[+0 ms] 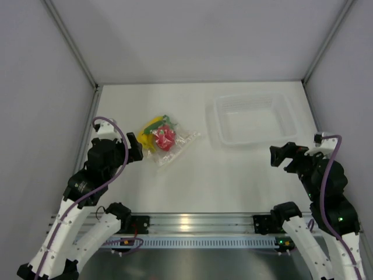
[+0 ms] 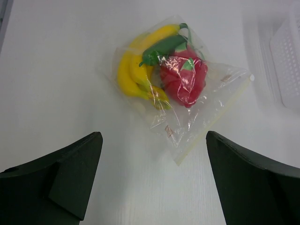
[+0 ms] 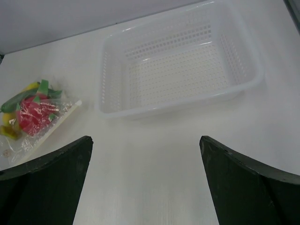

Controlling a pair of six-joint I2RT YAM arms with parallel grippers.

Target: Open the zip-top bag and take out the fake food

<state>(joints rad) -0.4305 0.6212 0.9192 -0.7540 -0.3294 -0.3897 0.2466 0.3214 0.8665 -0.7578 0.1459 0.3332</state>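
The clear zip-top bag [image 1: 182, 141] lies flat on the white table, left of centre, with its zip strip on the lower right edge. Inside it are the yellow banana bunch [image 2: 127, 75], the red strawberry-like fruit [image 2: 185, 80] and the small green piece [image 2: 162, 48]. My left gripper [image 1: 135, 147] is open and empty, just left of the bag and not touching it; in the left wrist view [image 2: 153, 137] the bag's corner lies between the fingers. My right gripper [image 1: 282, 156] is open and empty near the table's right side. The bag also shows in the right wrist view [image 3: 49, 127].
A rigid clear perforated tray [image 1: 218, 119] stands at the back right, ahead of my right gripper; its near rim shows in the right wrist view [image 3: 178, 107]. Grey walls enclose the table on three sides. A metal rail [image 1: 192, 223] runs along the near edge.
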